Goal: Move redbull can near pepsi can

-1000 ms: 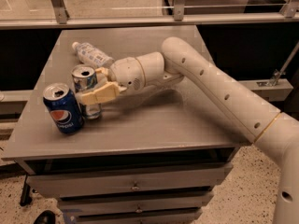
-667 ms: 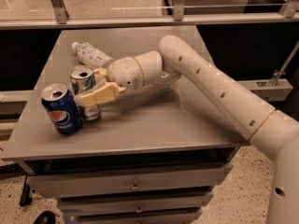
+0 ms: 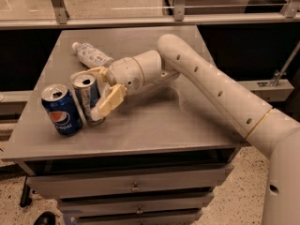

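The slim silver-and-blue redbull can [image 3: 87,97] stands on the grey table [image 3: 154,121] at the front left. It is right next to the wider dark blue pepsi can [image 3: 61,109], almost touching it. My gripper [image 3: 104,87] is at the redbull can's right side. Its cream fingers [image 3: 109,102] are spread on either side of the can, one behind its rim and one low in front. The jaws are open and the can rests on the table.
A clear plastic water bottle [image 3: 91,55] lies on its side at the back left of the table, just behind my wrist. The table has drawers [image 3: 136,187] below its front edge. A metal rail [image 3: 140,20] runs behind it.
The front finger has swung away from the redbull can's face to its lower right, widening the jaws. Both cans have stayed about where they were.
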Tool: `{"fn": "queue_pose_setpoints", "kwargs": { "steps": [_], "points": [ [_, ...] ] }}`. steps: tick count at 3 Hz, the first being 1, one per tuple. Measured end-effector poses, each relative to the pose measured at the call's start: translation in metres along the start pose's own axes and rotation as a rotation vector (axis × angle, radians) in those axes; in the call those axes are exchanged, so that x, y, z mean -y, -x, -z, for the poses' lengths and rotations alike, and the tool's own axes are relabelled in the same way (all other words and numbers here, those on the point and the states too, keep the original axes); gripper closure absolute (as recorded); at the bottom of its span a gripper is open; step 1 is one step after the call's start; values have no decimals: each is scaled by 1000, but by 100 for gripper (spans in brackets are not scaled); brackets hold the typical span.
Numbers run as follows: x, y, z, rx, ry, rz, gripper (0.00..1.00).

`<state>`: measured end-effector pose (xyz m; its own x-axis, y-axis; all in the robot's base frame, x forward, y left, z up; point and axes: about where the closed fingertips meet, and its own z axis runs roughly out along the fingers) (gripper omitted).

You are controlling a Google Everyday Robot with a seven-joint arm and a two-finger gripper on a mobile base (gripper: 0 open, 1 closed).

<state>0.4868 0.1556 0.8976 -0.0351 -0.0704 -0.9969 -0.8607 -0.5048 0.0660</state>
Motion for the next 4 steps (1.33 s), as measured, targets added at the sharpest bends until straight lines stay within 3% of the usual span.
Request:
{"fn": "queue_pose_setpoints", "kwargs": {
  "steps": [1,2,3,4],
  "points": [
    [-1,0,2,-7,4,1,0],
    [-3,6,23,-30,-48,20,0],
    [-7,25,69,-89,-157,70,0],
    [-14,48,135,-164,-318,125,0]
  ]
}}
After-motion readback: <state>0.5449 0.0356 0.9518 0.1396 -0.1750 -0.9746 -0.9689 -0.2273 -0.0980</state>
